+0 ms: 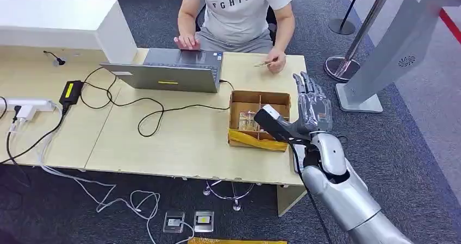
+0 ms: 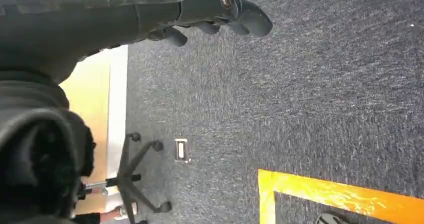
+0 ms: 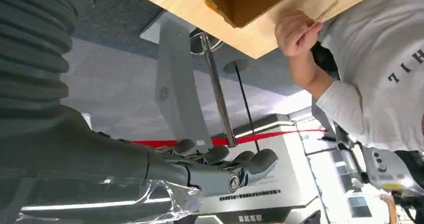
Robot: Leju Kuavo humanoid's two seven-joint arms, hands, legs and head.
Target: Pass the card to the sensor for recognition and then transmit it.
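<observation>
Card (image 1: pixel 264 64), pinched in the seated person's hand (image 1: pixel 276 61) at the far edge of the worktop (image 1: pixel 179 141), looks thin, light, stiff and slick, so I judge it best taken by one free end between thumb and fingertips. The right hand (image 1: pixel 311 105) is raised beside the cardboard box (image 1: pixel 259 120), fingers spread and holding nothing. The left hand (image 2: pixel 220 14) hangs over the carpet (image 2: pixel 310 99), fingers loosely curled, empty.

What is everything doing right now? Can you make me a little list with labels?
Right hand: raised beside the table's right end, fingers apart, holding nothing
Left hand: hanging over the carpet, holding nothing
Card: in the person's hand, across the table
Cardboard box: on the table, by the right hand
Laptop: open in front of the person
</observation>
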